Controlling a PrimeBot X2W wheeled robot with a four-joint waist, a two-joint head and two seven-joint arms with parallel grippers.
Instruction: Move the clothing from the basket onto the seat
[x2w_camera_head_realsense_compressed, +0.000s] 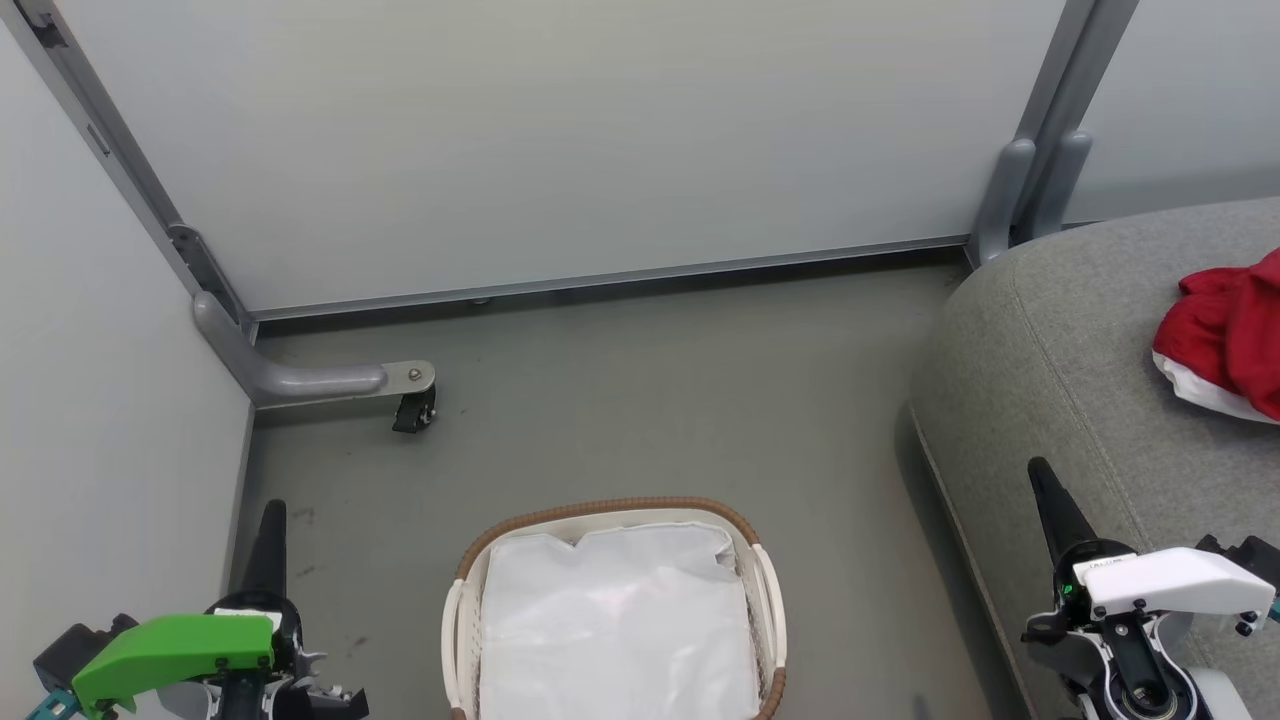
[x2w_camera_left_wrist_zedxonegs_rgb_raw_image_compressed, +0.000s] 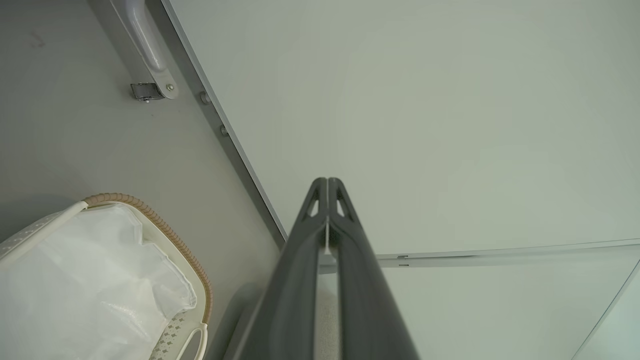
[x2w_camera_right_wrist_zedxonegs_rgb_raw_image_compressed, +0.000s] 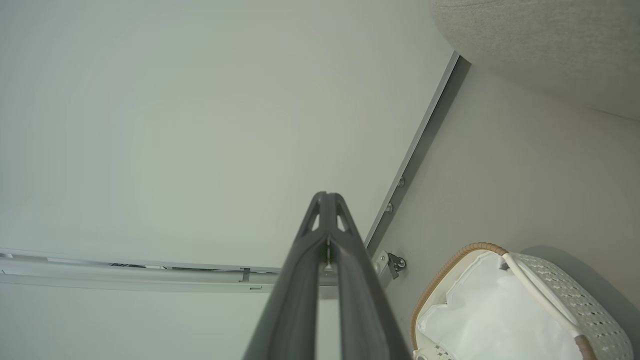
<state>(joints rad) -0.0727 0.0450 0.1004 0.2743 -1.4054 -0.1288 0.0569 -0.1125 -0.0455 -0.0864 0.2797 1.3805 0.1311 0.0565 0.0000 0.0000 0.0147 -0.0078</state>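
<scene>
Grey floor (x2w_camera_head_realsense_compressed: 640, 400), pale partition panels (x2w_camera_head_realsense_compressed: 550, 140) behind oval white plastic basket (x2w_camera_head_realsense_compressed: 610, 504), brown woven rim. Red white-hemmed clothing (x2w_camera_head_realsense_compressed: 1225, 340) on grey fabric seat (x2w_camera_head_realsense_compressed: 1060, 330), right of basket. Fingers pressed together: left gripper (x2w_camera_left_wrist_zedxonegs_rgb_raw_image_compressed: 327, 184), right gripper (x2w_camera_right_wrist_zedxonegs_rgb_raw_image_compressed: 326, 196).

You'll find no readable text here. One small white label (x2w_camera_head_realsense_compressed: 1100, 566) on the right gripper (x2w_camera_head_realsense_compressed: 1040, 475): print too small to read.

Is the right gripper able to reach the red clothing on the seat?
Probably yes: the right gripper, shut, is close to the seat, and nothing lies between it and the red clothing.
</scene>
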